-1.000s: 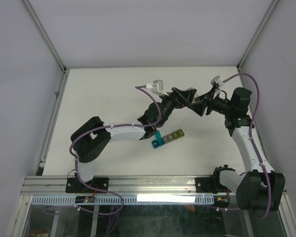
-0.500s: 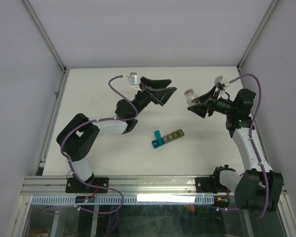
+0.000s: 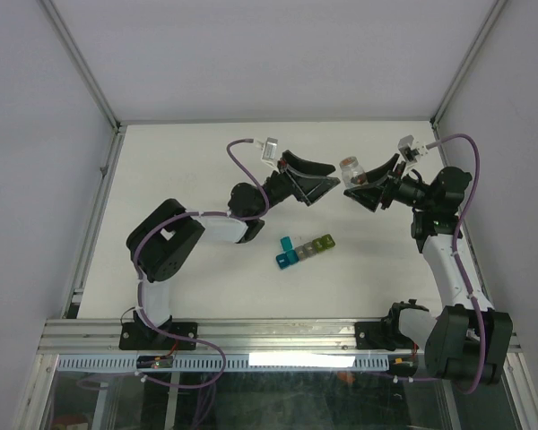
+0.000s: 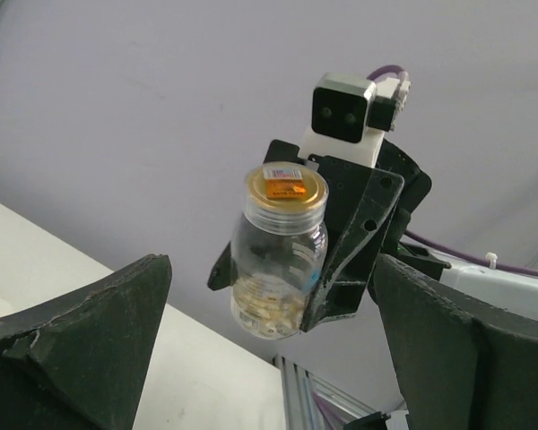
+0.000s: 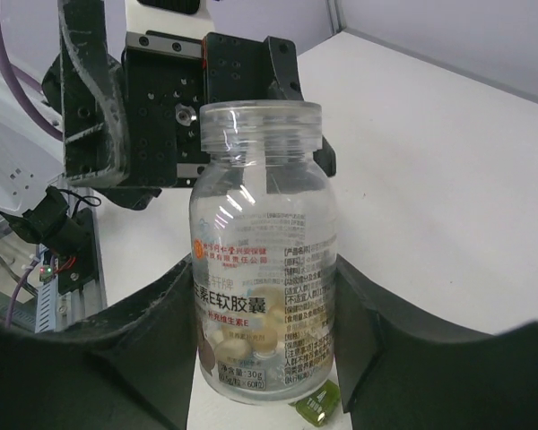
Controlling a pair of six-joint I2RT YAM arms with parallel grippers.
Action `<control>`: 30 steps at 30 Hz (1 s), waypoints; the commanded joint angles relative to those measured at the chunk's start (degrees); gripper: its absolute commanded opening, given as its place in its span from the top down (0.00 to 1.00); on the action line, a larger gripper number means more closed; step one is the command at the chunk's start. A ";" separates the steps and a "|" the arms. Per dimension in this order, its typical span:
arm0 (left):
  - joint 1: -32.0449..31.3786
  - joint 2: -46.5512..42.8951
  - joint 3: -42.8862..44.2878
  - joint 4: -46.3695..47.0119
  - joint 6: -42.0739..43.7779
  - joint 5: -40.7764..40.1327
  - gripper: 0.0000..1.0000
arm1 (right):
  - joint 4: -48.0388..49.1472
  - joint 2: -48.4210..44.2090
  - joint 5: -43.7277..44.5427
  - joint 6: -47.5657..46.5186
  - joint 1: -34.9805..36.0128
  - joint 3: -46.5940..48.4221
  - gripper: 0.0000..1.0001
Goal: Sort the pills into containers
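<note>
Over the last second the left claw (image 3: 321,182) is drawn back from the bottle (image 3: 350,167), spread fully, and returned to face it, empty. The bottle is held above the counter (image 3: 188,170) in the half-closed right claw (image 3: 357,184), its gold top apparently still on. The pills (image 4: 269,309) are therefore judged still unreleased. The containers (image 3: 305,250) lie on the counter, nearer and left of the bottle.

A: What lies ahead of the left gripper (image 3: 334,176)?
B: Free air between its wide-spread jaws. Just past its tips stands the clear plastic pill bottle (image 4: 278,260), clamped in the right gripper (image 3: 366,184).
A: And beneath both tools?
B: A strip of small coloured cube containers (image 3: 305,249) on the white table (image 3: 179,170), well below. Open tabletop lies on every side of it.
</note>
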 commanded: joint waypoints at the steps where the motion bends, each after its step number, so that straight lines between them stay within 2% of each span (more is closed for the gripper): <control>1: -3.02 1.22 3.92 5.30 0.70 -1.15 0.01 | 5.15 -1.33 0.11 2.22 -0.42 0.01 1.00; 6: -4.88 2.53 5.64 4.55 2.63 -2.36 0.06 | 5.66 -1.04 -0.14 2.22 -0.33 -0.40 1.00; 14: -6.02 4.37 8.38 2.40 3.10 -2.63 0.30 | 5.15 -0.32 -0.89 0.98 0.87 -0.57 1.00; 19: -6.03 4.67 8.95 1.15 3.73 -3.54 0.29 | 1.49 -0.50 -0.62 -2.55 1.94 0.08 1.00; 23: -6.19 4.94 9.66 -0.27 3.97 -3.78 0.31 | 0.02 -0.32 -0.37 -3.78 2.56 0.45 1.00; 25: -6.29 5.48 10.43 -0.88 4.00 -3.45 0.38 | -0.91 -0.30 -0.11 -4.61 2.85 0.63 0.98; 27: -6.38 6.00 11.04 -1.25 3.91 -3.11 0.55 | -1.74 -0.32 0.11 -5.33 3.04 0.69 0.94; 30: -6.38 6.29 11.61 -1.29 3.99 -1.98 0.70 | -2.68 -0.41 0.48 -6.01 3.05 0.96 0.81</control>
